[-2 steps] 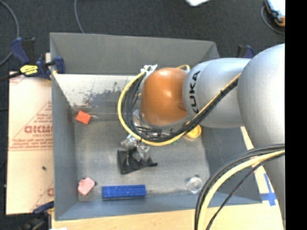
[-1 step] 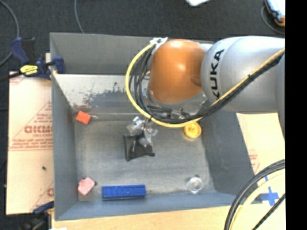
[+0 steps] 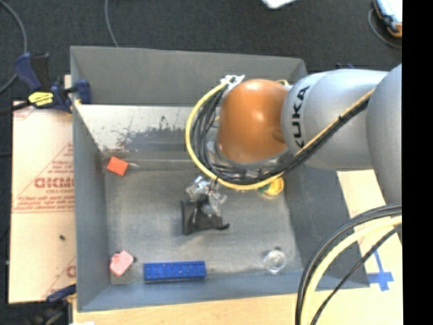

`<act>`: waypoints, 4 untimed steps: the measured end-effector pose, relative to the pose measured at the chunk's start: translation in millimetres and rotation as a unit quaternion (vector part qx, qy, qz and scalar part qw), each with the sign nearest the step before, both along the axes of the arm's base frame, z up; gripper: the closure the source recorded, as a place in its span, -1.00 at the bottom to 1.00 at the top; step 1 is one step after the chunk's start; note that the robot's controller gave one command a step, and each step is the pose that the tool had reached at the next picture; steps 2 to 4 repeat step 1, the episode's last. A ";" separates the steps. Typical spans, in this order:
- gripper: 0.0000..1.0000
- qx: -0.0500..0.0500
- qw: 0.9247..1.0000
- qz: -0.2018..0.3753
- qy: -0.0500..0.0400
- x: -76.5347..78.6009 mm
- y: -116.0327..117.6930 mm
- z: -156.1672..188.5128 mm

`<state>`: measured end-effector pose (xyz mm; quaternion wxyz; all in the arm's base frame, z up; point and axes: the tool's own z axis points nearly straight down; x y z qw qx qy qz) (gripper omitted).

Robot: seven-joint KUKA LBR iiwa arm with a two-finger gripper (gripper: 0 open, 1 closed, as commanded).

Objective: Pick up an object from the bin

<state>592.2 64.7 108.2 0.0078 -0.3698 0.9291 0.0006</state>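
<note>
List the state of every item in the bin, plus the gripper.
gripper: down at the middle of the bin, apart from all loose things
orange block: on the floor, back left corner, alone
pink piece: on the floor, front left corner
blue brick: flat along the front wall, beside the pink piece, not touching
clear round thing: on the floor, front right corner
yellow-green thing: partly hidden under the arm

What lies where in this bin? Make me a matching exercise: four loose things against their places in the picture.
Things:
1. orange block
2. pink lump
3. blue brick
4. clear round thing

Places:
A. lower-right corner
B. upper left, by the far wall
C. lower-left corner
D. along the lower edge, between the corners

Pairs: 1-B, 2-C, 3-D, 4-A
</note>
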 end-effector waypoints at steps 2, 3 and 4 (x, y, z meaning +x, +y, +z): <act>1.00 -0.001 1.000 -0.016 0.003 -20.4 28.5 224.5; 1.00 -0.001 1.000 -0.016 0.003 -20.4 28.5 224.5; 1.00 -0.001 1.000 -0.016 0.003 -20.4 28.5 224.5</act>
